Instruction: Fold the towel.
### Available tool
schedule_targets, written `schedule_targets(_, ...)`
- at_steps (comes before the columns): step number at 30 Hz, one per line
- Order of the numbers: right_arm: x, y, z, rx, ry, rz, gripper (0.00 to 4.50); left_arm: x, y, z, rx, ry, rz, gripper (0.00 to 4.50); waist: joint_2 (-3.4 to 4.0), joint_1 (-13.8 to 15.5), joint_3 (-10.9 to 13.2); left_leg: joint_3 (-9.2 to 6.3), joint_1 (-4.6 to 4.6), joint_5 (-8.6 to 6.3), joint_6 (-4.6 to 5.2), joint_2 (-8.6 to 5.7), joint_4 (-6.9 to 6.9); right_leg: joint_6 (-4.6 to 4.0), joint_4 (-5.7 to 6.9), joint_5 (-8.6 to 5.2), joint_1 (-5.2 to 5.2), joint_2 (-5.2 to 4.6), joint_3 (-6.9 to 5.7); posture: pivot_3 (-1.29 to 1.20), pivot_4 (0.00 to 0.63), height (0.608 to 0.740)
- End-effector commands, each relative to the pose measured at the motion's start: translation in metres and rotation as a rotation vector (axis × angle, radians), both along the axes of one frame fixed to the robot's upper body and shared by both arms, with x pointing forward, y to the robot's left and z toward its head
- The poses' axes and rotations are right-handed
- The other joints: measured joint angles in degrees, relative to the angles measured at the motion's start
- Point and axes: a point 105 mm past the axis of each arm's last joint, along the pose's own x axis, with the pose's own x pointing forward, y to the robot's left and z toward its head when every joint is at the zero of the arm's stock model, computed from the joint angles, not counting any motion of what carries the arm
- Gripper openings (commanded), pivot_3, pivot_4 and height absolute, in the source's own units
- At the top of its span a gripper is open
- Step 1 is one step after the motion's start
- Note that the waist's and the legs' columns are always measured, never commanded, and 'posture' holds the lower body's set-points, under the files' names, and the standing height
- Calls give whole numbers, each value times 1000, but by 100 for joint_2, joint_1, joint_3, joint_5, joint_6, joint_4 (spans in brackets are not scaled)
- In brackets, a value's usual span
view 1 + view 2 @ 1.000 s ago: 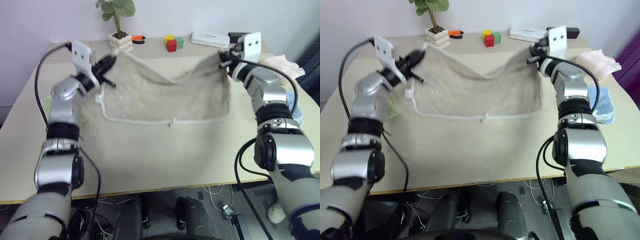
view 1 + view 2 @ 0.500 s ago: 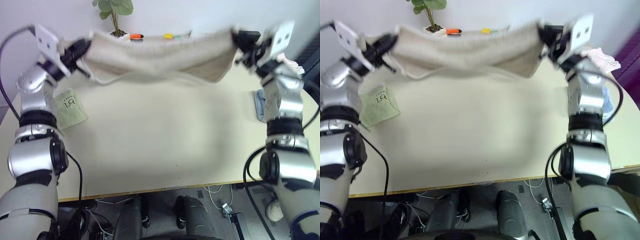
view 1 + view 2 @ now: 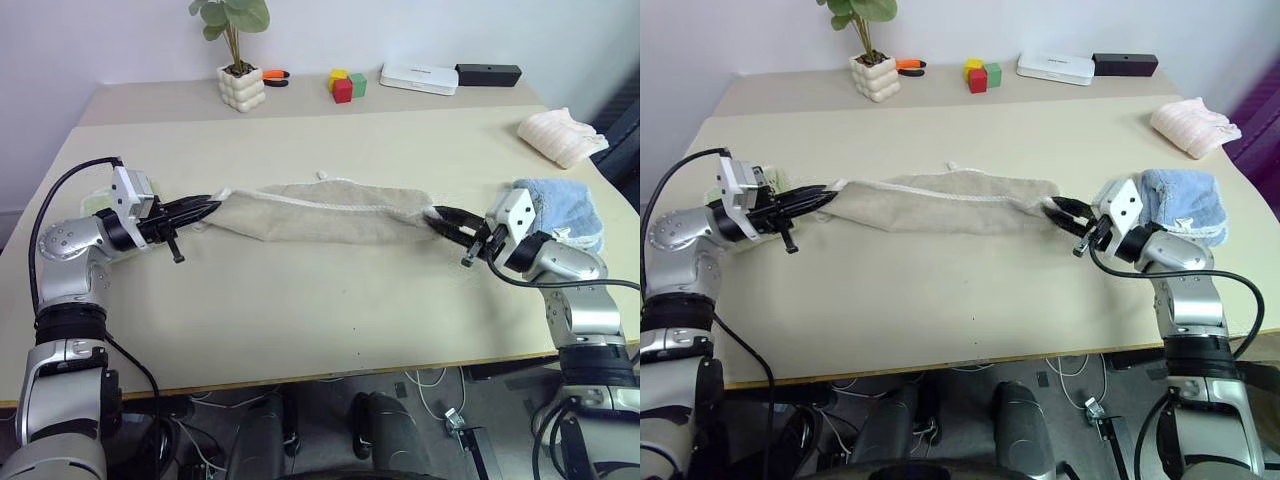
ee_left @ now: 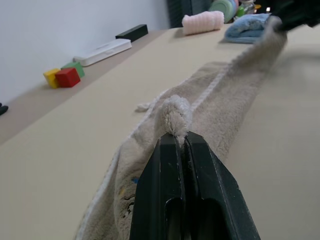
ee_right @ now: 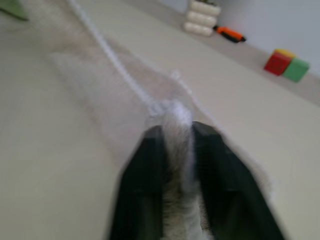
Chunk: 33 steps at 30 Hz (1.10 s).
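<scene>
The table [image 3: 330, 330], a broad beige top, is seen to carry everything. Across its middle the towel [image 3: 320, 212] is laid as a long, narrow folded band, its long axis running side to side between the two arms, white corded edging along the far edge. One end is pinched in the left gripper [image 3: 205, 209], whose fingers [image 4: 170, 190] are pressed tight on a bunched corner. The other end is seen between the fingers [image 5: 145, 185] of the right gripper [image 3: 445, 217], which stand narrowly apart with cloth in the gap; whether a grip is kept there or release is under way cannot be told. Each end thus lies directly ahead of its own gripper, neither arm being nearer to the cloth's middle. Bare tabletop is left in front of the band, toward the robot. A light blue towel [image 3: 560, 205] lies just beside the right wrist, a pink cloth [image 3: 558, 135] farther back. On the raised rear ledge a potted plant [image 3: 238, 60], coloured blocks [image 3: 343, 86], a white box [image 3: 418, 78] and a black bar [image 3: 488, 74] are ranged.
</scene>
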Motion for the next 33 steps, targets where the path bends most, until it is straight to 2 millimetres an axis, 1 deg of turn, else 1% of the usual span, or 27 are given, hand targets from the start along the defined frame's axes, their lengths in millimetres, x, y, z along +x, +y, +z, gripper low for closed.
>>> schedule_targets(1,-6,-1,-2,-148,-43,35,2981,-5,5,7,14,-31,9,0,1,-1,-1,2,1,0,1,0,0,0,0,0,0,0,1,0,150,740)
schedule_targets(3,-4,-5,0,-171,-63,15,4038,-7,6,6,17,-25,11,0,1,-2,-1,2,2,0,0,0,0,0,0,0,0,0,0,0,150,740)
schedule_targets(4,-4,-5,0,-179,-57,27,4459,-8,6,6,19,-27,13,0,1,-1,-1,2,3,0,0,-1,0,0,1,0,0,0,0,0,150,740)
schedule_targets(6,-2,-8,2,-246,-84,23,4459,-9,6,6,22,-27,15,0,1,6,-1,2,3,0,0,-1,0,0,1,0,1,0,0,0,150,740)
schedule_targets(10,-2,-4,3,-288,-94,56,4459,-10,5,5,22,-34,20,0,1,68,-1,2,6,0,0,0,1,0,1,0,2,-1,1,0,150,740)
schedule_targets(15,-9,2,-10,-350,-70,113,4459,-12,5,5,22,-34,24,0,1,105,-1,3,9,0,0,0,2,0,0,0,7,0,0,0,150,740)
schedule_targets(16,-9,5,-10,-348,-67,123,4226,-13,4,4,24,-34,25,0,1,107,-1,3,9,0,0,0,3,0,0,0,7,0,0,0,150,740)
schedule_targets(18,-10,8,-12,-341,-57,136,3605,-14,4,3,29,-33,25,0,1,107,-1,2,10,0,0,0,3,0,0,0,8,-1,0,0,150,740)
schedule_targets(22,-10,9,-16,-352,-39,140,1521,-16,4,-1,42,-24,21,0,1,105,-1,2,11,0,0,0,3,-1,0,0,9,0,0,0,150,740)
schedule_targets(24,-11,8,-14,-345,-33,143,446,-18,4,-3,55,-13,15,0,1,105,-1,2,12,0,0,0,3,-1,1,0,9,0,0,0,150,740)
schedule_targets(25,-11,6,-13,-347,-30,143,61,-19,4,-5,64,-9,10,0,1,105,-1,2,12,0,0,0,3,-1,1,0,9,-1,0,0,150,740)
schedule_targets(30,-15,-2,-17,-393,11,165,61,-25,7,-12,104,27,-18,0,0,112,-1,2,13,0,-1,1,3,-1,0,0,12,-1,-2,0,150,740)
schedule_targets(33,-23,-3,-10,-356,37,195,61,-32,8,-18,168,40,-51,0,0,103,-1,1,15,-1,0,1,3,-1,0,0,12,-1,-1,0,150,740)
